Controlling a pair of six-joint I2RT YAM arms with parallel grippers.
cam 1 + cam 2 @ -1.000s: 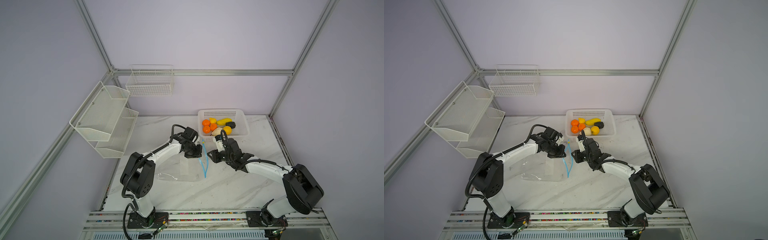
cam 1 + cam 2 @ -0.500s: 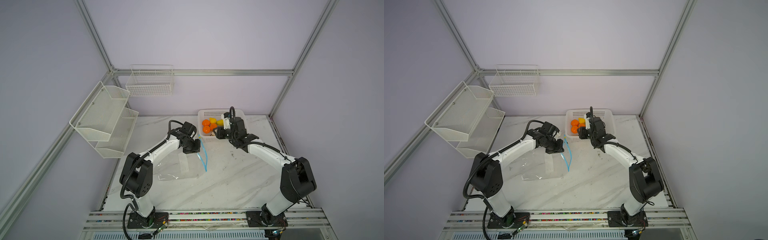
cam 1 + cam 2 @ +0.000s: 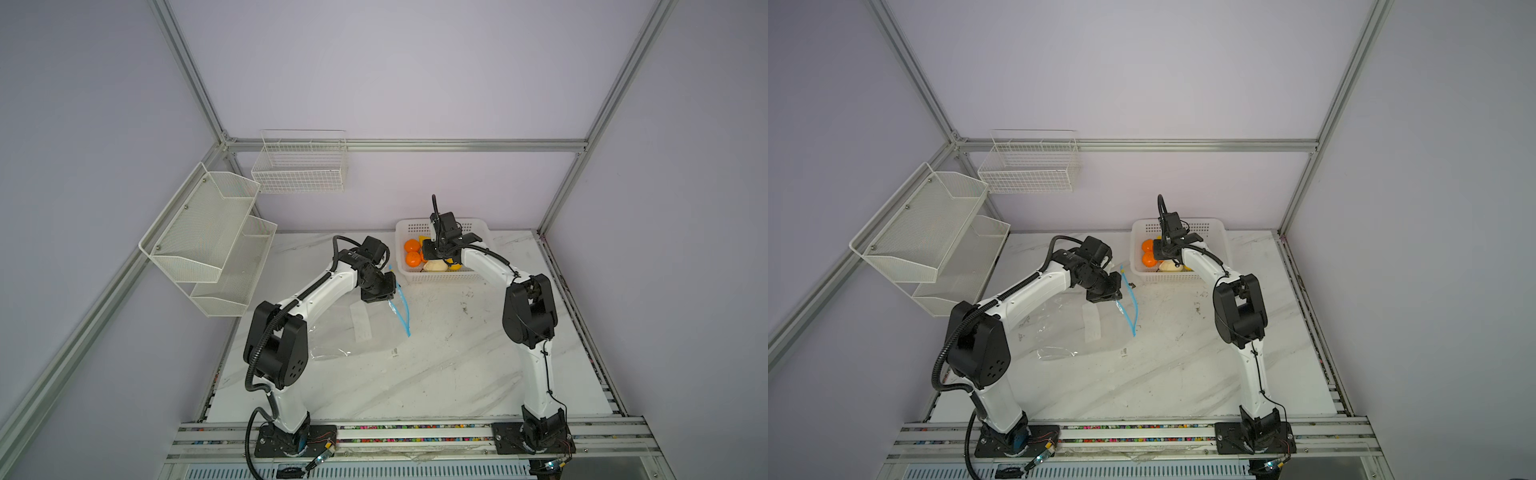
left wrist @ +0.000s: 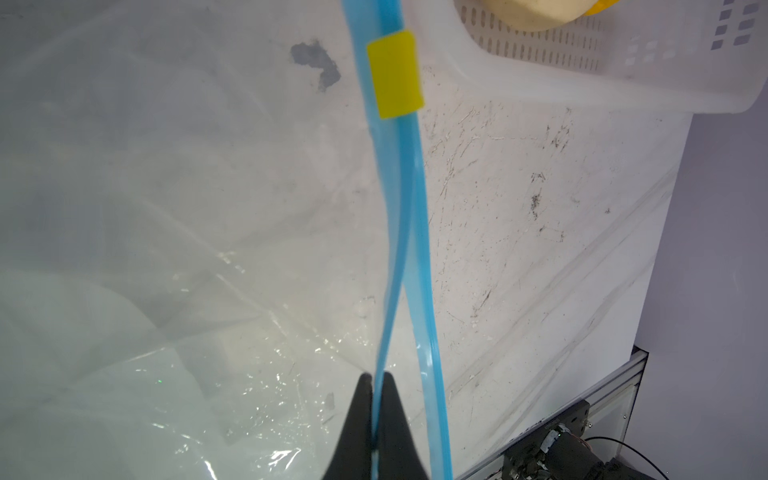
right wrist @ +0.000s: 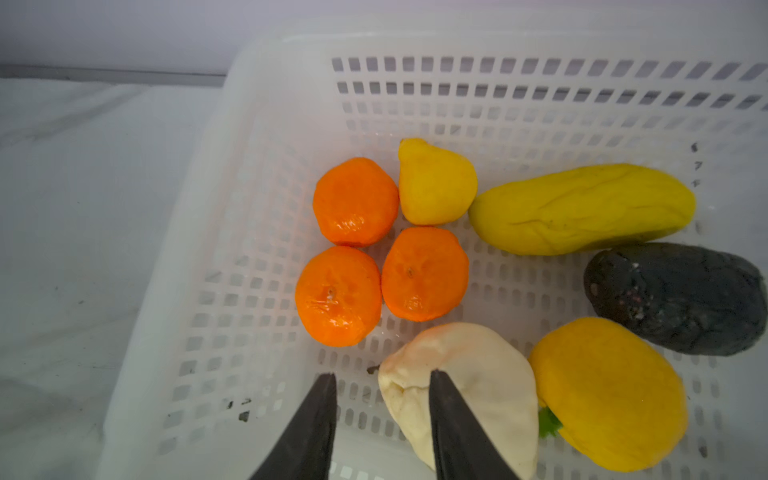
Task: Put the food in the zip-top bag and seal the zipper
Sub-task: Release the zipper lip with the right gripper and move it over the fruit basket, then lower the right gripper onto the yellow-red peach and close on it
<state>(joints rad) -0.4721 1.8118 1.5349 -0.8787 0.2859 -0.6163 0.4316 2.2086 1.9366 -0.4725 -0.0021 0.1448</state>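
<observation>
Left gripper [image 4: 377,376] clamped on 1 lip of the zipper [image 4: 401,232], likely holding the bag [image 3: 365,328] mouth open for loading. Right gripper [image 5: 380,378] apart and empty over the basket [image 5: 291,50], at 1 o'clock from the bag. All 8 pieces of food [image 5: 424,274] lie inside it.

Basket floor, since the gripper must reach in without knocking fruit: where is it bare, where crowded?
Bare: the floor between the tangerines and the basket side wall next to them, near the open right gripper, and a strip between the long yellow piece and the back wall. Crowded: bulb, yellow fruit and dark lump packed together.
</observation>
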